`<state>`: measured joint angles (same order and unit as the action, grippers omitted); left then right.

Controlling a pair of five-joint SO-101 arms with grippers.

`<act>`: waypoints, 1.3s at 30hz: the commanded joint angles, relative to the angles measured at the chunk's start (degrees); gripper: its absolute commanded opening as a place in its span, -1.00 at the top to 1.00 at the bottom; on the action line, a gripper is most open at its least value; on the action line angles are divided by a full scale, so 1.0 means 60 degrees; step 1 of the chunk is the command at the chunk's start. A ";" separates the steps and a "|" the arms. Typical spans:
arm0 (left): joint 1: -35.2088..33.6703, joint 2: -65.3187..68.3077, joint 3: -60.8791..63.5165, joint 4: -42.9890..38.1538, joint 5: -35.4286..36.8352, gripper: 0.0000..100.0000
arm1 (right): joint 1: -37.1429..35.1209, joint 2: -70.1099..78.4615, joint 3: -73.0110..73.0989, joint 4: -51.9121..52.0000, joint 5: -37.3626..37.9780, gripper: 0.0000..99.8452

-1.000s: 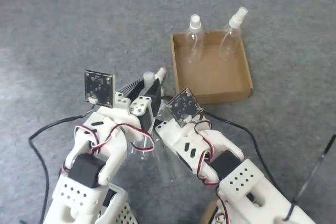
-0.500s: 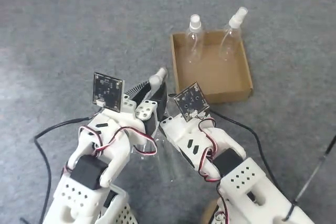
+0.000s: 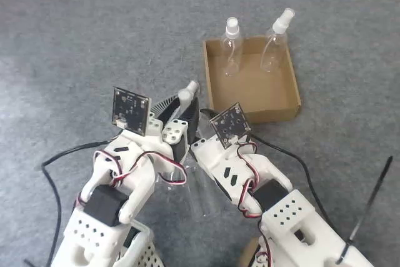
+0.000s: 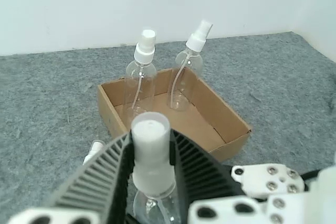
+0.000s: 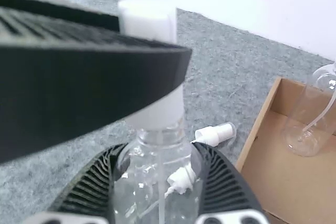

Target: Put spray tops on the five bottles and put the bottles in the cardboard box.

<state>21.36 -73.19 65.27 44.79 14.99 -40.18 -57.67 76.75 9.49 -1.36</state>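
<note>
Pinching the spray top (image 4: 150, 129): left gripper (image 4: 151, 142), jaws pressed on the white top from both sides.
Bottle (image 5: 155, 156): clear, upright, directly under the left jaws, with the top at its neck.
Right gripper (image 5: 157, 187): jaws clamped on the bottle's shoulder, just beneath the left jaws.
Cardboard box (image 4: 233, 127): beyond both pairs of jaws, on grey carpet (image 3: 75, 42).
Boxed bottle (image 4: 140, 77) and second boxed bottle (image 4: 185, 72): standing capped at the box's far wall.
Loose spray top (image 5: 214, 134): lying on the carpet between the jaws and the box.
</note>
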 commanded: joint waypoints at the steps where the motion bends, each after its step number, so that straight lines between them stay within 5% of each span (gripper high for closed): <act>1: 0.0044 0.0176 0.0110 0.0029 -0.0205 0.97 | 0.0242 -0.0388 -0.0337 -0.0476 -0.0117 0.99; 22: 0.0015 0.0147 -0.1297 0.1333 -0.0234 0.53 | 0.0242 -0.0374 -0.0337 -0.0403 -0.0117 0.99; 31: -0.1758 0.0073 -0.2015 0.1407 -0.0190 0.49 | 0.0271 -0.0286 -0.0337 -0.0462 -0.0103 0.99; 39: -0.1773 -0.2769 -0.1062 0.2168 -0.0762 0.50 | 0.1429 -0.0271 -0.0791 -0.0403 -0.0103 0.99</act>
<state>10.99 -80.13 56.04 55.96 13.58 -36.22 -57.85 76.48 8.26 -1.45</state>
